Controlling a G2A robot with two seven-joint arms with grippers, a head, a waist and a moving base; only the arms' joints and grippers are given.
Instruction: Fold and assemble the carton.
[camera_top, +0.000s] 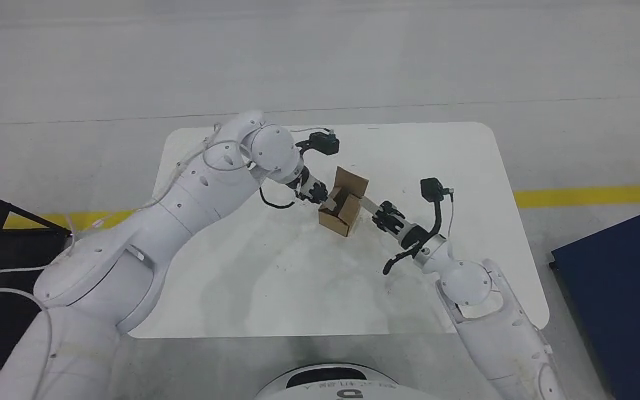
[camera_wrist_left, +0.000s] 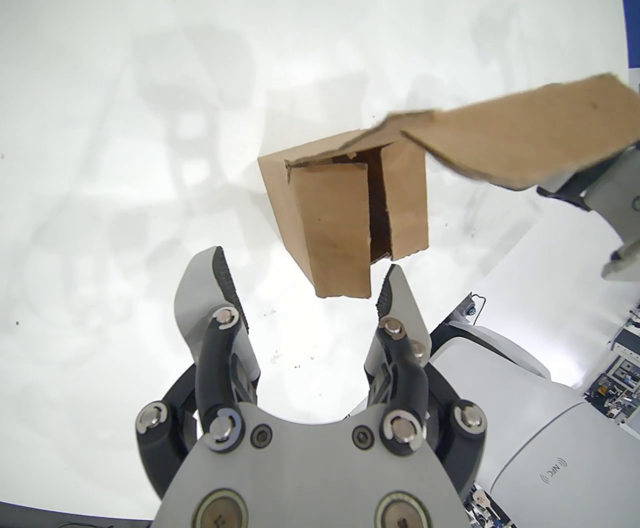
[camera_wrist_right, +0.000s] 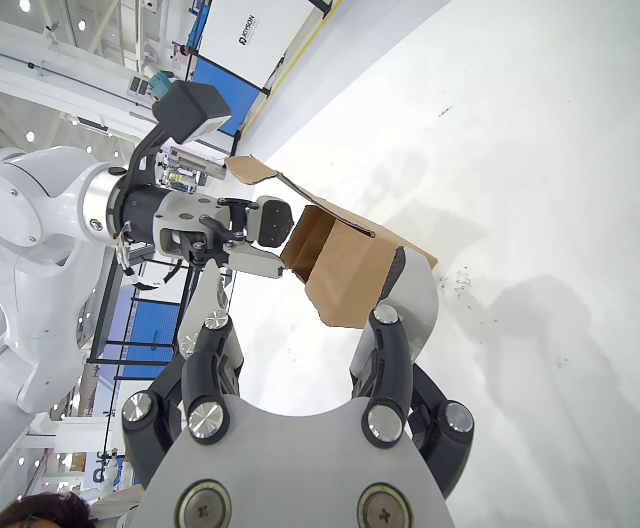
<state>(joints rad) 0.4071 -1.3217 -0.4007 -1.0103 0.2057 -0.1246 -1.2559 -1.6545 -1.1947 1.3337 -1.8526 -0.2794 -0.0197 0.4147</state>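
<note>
Since the carton (camera_top: 345, 197) sits half-formed mid-counter (camera_top: 450, 160) with its flaps unfolded, I judge I've set the arms at opposite ends to brace it for folding. The left fingers (camera_wrist_left: 197, 295) are spread wide and empty just short of its open end, and the right fingers (camera_wrist_right: 417, 290) are equally wide, one seemingly against a side wall and gripping nothing. My left wrist view shows the dark gap between the end flaps (camera_wrist_left: 330, 225) and the big raised flap (camera_wrist_left: 525, 135); the right wrist view shows that wall contact instead.

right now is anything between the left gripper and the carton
Nothing visible stands between them. The open left gripper sits right at the open end of the carton, over bare table.
</note>
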